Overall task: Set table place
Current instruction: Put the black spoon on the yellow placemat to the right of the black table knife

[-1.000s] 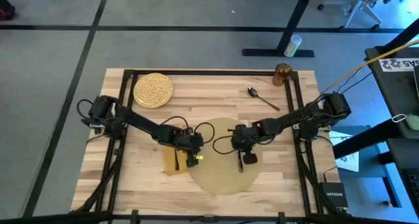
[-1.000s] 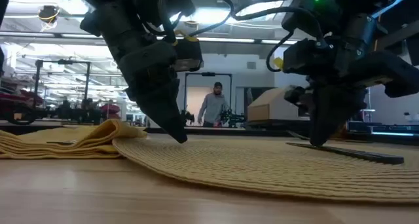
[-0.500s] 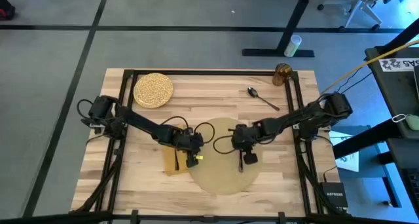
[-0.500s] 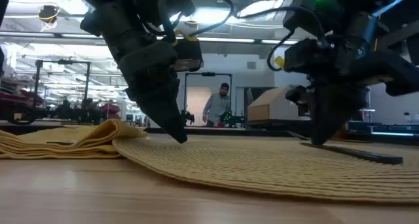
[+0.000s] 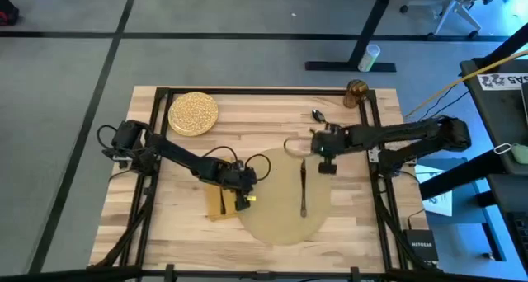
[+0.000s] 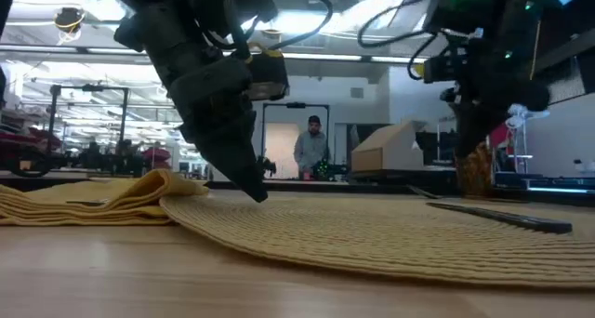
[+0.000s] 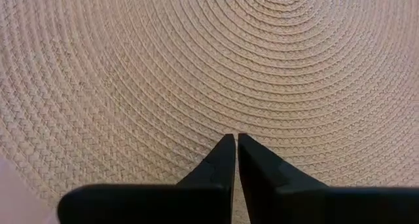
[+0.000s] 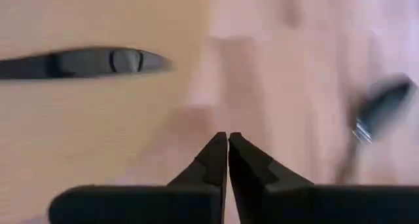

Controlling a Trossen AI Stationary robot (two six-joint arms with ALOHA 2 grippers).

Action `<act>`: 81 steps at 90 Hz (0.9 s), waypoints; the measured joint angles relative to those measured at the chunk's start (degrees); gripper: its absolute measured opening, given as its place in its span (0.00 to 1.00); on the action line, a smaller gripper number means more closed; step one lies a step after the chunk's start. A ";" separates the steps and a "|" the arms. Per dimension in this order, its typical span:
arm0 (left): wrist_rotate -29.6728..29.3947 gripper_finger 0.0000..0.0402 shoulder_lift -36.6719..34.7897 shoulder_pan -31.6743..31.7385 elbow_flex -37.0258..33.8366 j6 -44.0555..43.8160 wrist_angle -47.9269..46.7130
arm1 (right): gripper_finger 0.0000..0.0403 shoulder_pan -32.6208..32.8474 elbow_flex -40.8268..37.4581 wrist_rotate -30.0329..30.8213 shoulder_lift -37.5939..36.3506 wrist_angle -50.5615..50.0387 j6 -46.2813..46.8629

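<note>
1. Where the high view's lower middle shows the round tan placemat [image 5: 285,198], it lies flat on the tabletop [image 5: 181,154], with a dark utensil [image 5: 303,187] lying lengthwise on its right half, apart from both pincers.
2. Left pincer [image 5: 245,201] sits at the placemat's left edge; the left wrist view shows its fingers clenched together on nothing, tips just above the woven mat.
3. Mustard napkin [image 5: 217,203] lies rumpled beside the placemat's left rim, just left of that pincer.
4. Right pincer [image 5: 324,160] hangs at frame centre-right, off the placemat's upper right edge; its wrist view shows the fingers clenched, empty, over bare wood.
5. Spoon [image 5: 330,123] lies on the wood above the right pincer, apart from it.
6. Yellow-speckled plate [image 5: 193,113] rests in the tabletop's upper left corner.
7. Amber glass [image 5: 356,92] stands at the upper right corner.
8. A person [image 6: 311,151] shows in the room beyond, in the low view.
</note>
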 joint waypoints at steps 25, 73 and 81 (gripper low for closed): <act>0.00 0.00 0.00 0.00 0.00 0.43 -0.04 | 0.09 -18.46 -2.10 -3.63 -1.34 5.25 -11.57; 0.00 0.00 0.00 0.00 0.00 0.92 -0.35 | 0.25 -37.62 -3.10 -15.50 8.73 11.31 -26.62; 0.00 0.00 0.00 0.00 0.00 0.89 -0.42 | 0.25 -38.64 -3.10 -15.52 10.65 13.75 -26.75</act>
